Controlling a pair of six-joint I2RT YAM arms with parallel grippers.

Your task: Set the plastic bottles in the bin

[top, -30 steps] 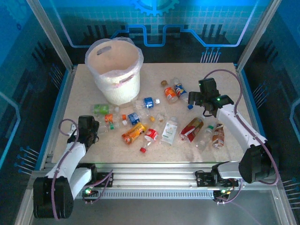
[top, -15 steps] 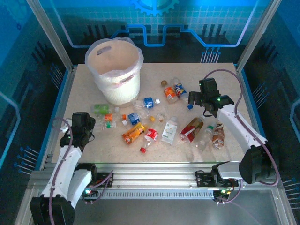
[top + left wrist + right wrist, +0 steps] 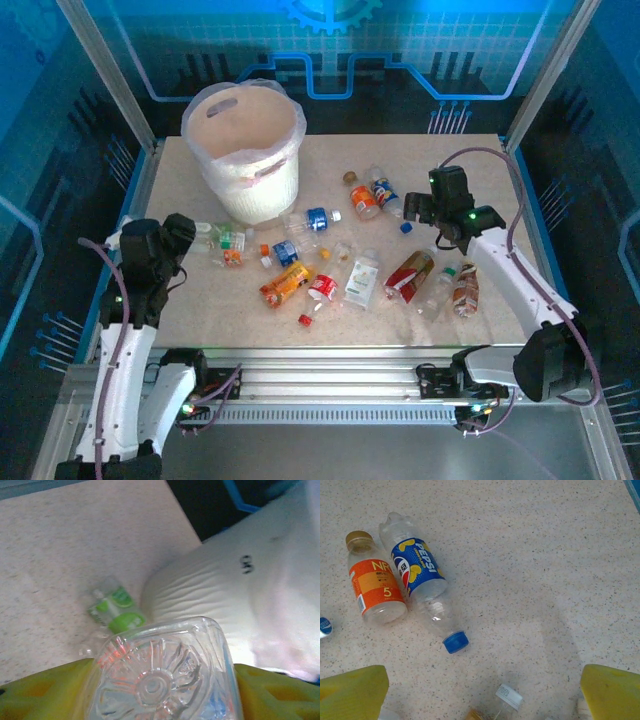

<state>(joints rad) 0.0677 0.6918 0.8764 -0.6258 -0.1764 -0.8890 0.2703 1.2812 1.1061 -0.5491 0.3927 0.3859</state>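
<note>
Over speckled tabletop [image 3: 60, 540], left claw [image 3: 162, 692] grips clear star-bottomed bottle [image 3: 160, 672]; right claw [image 3: 482, 690] gapes wide.

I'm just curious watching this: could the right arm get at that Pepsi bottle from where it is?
Probably yes. The Pepsi bottle lies flat on the table just ahead of the right arm's open fingers, with nothing over it. Only the orange-labelled bottle crowds one side.
</note>
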